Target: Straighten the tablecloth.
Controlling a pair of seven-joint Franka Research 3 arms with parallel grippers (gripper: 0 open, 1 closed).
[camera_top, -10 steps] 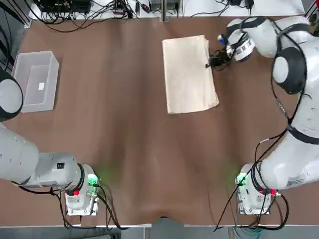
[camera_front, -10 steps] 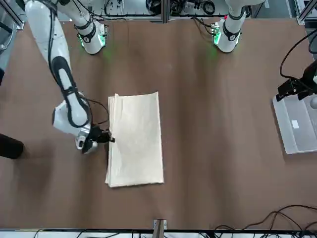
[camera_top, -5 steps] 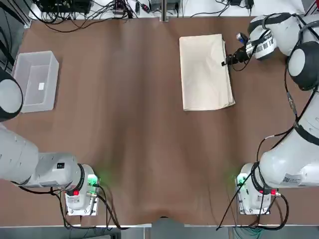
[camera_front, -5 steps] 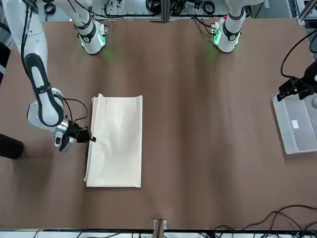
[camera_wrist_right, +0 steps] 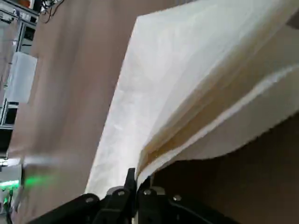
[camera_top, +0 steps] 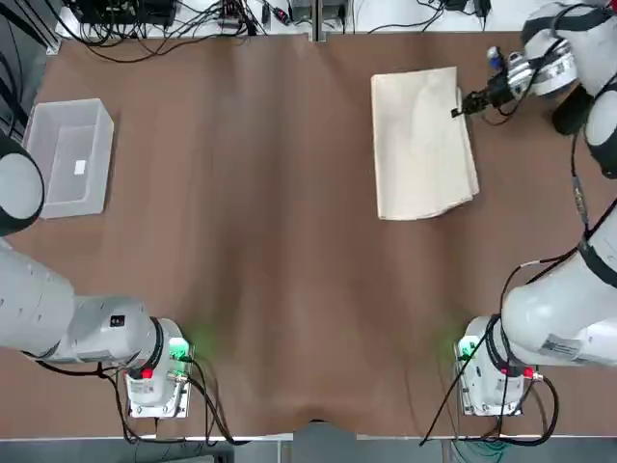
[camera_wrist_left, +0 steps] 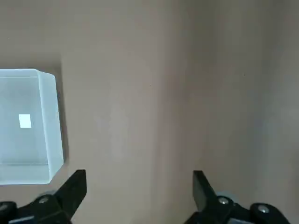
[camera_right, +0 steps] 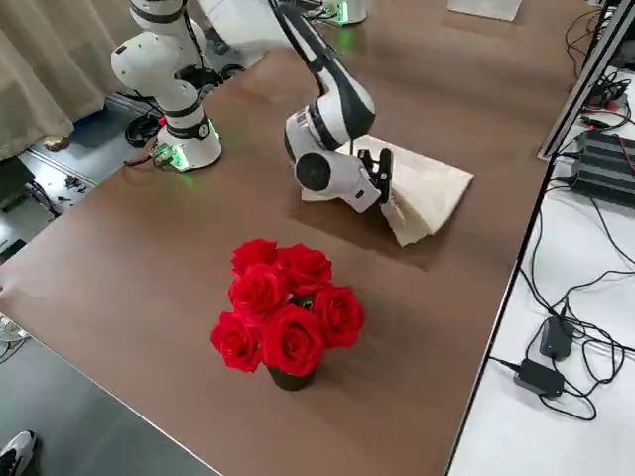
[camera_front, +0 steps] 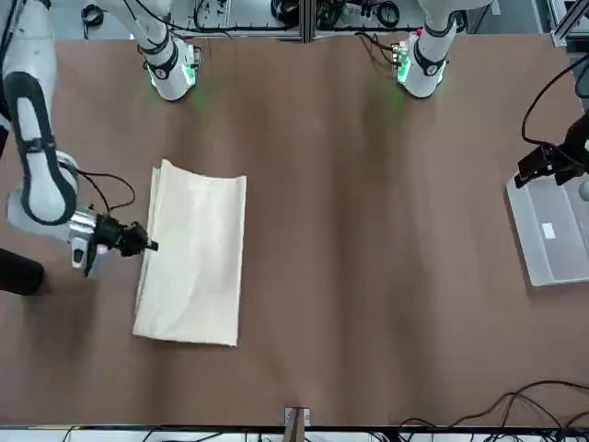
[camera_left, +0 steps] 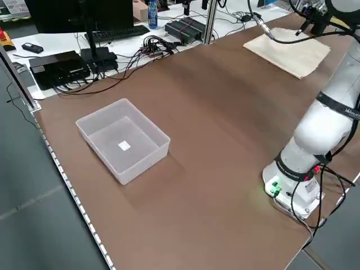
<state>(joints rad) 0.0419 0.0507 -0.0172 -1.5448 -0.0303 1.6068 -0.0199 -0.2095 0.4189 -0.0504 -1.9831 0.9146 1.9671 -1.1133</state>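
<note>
Tablecloth, cream fabric sheet (camera_top: 422, 145), folded small, upper right of top view on brown table (camera_top: 251, 241) | right hand (camera_top: 457, 109) pinching its edge layers | left hand (camera_wrist_left: 139, 186) spread, idle | unfolding, flattening all left

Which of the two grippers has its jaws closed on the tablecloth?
The right gripper, at the far right of the table: its jaws pinch the edge of the folded tablecloth. The left gripper hangs open near the plastic bin.
</note>
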